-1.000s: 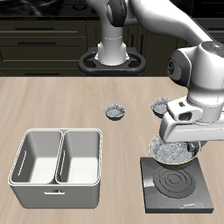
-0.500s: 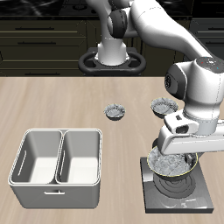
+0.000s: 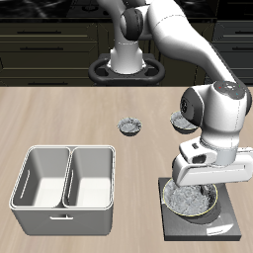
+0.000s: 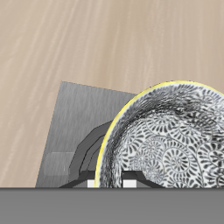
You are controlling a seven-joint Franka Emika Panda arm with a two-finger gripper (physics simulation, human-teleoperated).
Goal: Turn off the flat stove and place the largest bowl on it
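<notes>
Low in the right of the exterior frame, the Franka arm's gripper [image 3: 195, 188] holds the largest bowl [image 3: 193, 200] over the flat stove [image 3: 198, 229], its fingers pinching the bowl's rim at the near edge of the wrist camera's view. The grey-white speckled bowl [image 4: 168, 136], yellow along its lip, covers most of the dark-grey plate [image 4: 74, 131]; whether it touches the surface cannot be told. A white two-compartment bin [image 3: 63, 189] sits at lower left of the exterior frame. Farther back on the wooden table [image 3: 59, 117], the tiny bowl [image 3: 130, 126] rests near centre, with the mid-sized bowl [image 3: 180, 121] partly hidden behind the arm.
</notes>
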